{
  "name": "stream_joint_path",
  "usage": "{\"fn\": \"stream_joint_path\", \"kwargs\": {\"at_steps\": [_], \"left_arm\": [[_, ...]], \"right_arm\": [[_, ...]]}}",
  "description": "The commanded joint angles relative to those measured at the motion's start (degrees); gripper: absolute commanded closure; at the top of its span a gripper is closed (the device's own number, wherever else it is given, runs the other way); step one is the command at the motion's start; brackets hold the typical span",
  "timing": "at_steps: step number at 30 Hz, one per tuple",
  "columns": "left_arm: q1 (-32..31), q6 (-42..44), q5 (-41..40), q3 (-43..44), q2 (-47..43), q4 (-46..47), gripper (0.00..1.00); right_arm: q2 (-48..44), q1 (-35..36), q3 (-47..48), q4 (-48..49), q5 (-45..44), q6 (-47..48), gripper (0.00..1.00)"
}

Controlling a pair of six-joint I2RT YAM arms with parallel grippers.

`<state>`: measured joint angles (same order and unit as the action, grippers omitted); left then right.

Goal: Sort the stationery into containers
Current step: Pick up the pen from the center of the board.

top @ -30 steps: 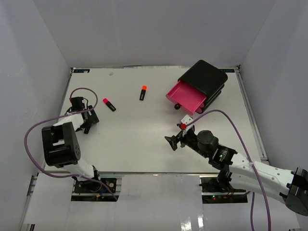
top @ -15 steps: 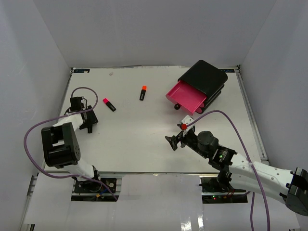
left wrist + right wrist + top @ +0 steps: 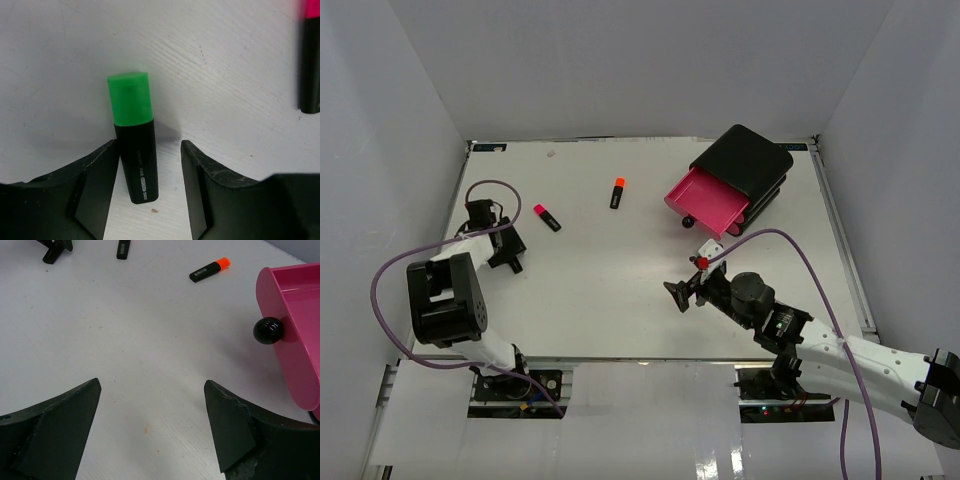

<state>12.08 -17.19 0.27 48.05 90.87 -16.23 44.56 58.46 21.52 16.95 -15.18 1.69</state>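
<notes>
Left gripper (image 3: 149, 146): jaws half-closed and low over the table (image 3: 600, 290), straddling the green highlighter (image 3: 132, 137). The finger (image 3: 95, 180) at the left of the wrist view lies against the black barrel, while the other finger (image 3: 200, 175) stands apart from it with a strip of table showing between, so the highlighter is bracketed but not clamped. The highlighter lies flat, with its green cap pointing away from the wrist and its tail between the fingertips. The pink highlighter (image 3: 546, 217) lies near, just beyond the gripper toward the table's centre, and only its edge enters the wrist view. In the top view this gripper sits close to the table's left edge. Right gripper (image 3: 152, 385): jaws wide apart with nothing between them, held over bare table near the front centre. Ahead of it and well apart lies the orange highlighter (image 3: 618, 193), flat on the far half of the table. To its right is the pink drawer (image 3: 708, 200), pulled out of the black box (image 3: 745, 160), with its round black knob (image 3: 268, 330) facing the gripper. The box stands in the far right corner of the table.
</notes>
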Motion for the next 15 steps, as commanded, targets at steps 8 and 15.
{"fn": "stream_joint_path", "kwargs": {"at_steps": [8,15], "left_arm": [[0.2,-3.6,-5.6,3.5,7.5,-2.5,0.44],[0.2,-3.8,-2.5,3.0,7.7,-3.2,0.69]], "right_arm": [[0.5,-0.3,-0.3,3.1,-2.9,0.4,0.1],[2.9,-0.3,2.4,-0.2,-3.6,0.8,0.09]]}}
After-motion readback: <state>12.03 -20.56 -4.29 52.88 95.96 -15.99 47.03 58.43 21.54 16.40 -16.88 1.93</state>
